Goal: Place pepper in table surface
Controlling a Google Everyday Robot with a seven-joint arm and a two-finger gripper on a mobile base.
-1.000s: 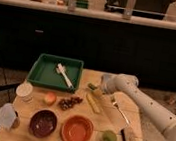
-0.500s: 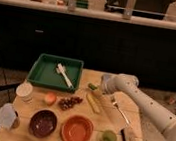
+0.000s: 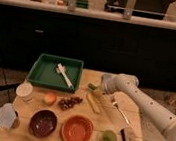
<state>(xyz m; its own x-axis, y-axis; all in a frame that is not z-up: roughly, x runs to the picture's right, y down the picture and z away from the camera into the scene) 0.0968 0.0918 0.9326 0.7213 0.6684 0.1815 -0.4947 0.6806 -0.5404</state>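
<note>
Camera view: arm reaches in from the right; gripper (image 3: 98, 88) low over the counter (image 3: 139, 119), just right of the green tray (image 3: 40, 74). Finger spacing cannot be told. Pepper (image 3: 93, 86) sits at the gripper tip, at or just above the counter surface; contact unclear. Pale yellow vegetable (image 3: 94, 102) lies just below it, fork (image 3: 119, 109) to its right.
</note>
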